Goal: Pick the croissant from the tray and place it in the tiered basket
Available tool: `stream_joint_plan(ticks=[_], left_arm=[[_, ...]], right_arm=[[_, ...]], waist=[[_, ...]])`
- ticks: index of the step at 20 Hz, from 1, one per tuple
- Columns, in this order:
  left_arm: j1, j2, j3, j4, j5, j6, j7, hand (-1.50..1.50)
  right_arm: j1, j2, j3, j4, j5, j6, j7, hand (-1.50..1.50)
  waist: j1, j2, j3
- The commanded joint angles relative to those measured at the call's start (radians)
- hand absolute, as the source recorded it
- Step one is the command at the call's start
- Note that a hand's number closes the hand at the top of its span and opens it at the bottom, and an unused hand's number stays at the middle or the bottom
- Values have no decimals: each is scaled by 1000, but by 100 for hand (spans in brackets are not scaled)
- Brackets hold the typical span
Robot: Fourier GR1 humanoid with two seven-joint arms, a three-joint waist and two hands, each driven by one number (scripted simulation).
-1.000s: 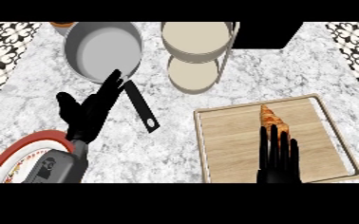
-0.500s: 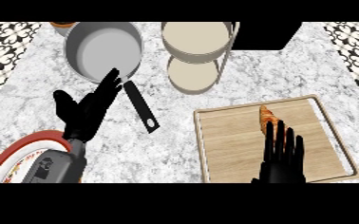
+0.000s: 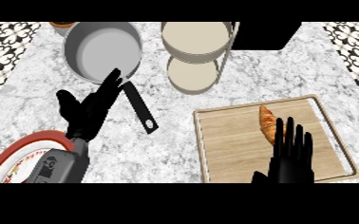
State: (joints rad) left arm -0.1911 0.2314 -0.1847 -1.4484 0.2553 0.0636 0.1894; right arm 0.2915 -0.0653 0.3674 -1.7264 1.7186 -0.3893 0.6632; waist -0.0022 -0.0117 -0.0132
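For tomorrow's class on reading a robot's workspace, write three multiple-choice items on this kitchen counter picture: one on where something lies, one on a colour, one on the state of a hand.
1. Where does the croissant lie?
A. in the pan
B. on the wooden tray
C. in the tiered basket

2. What colour is the handle of the pan?
A. black
B. red
C. white

3. How is the right hand?
A. curled round the croissant
B. shut, over the pan
C. open, fingers straight, over the tray just below the croissant

Answers:
1 B, the croissant rests on the tray's upper middle part, apart from the tiered basket.
2 A, the handle running from the grey pan is black.
3 C, its fingers point up the tray and hold nothing.
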Motion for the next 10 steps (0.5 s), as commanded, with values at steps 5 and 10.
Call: stream_joint_plan(ticks=[5,10], left_arm=[[29,-34,-22,-102,-46,22,75,0],[0,-23,49,-56,-24,-42,64,0]], right_arm=[[-84,-84,-116,133,-121,-58,-92,-150],[-89,-47,-112,155,-123,-62,-84,-150]], waist=[[4,11,14],[1,11,13]])
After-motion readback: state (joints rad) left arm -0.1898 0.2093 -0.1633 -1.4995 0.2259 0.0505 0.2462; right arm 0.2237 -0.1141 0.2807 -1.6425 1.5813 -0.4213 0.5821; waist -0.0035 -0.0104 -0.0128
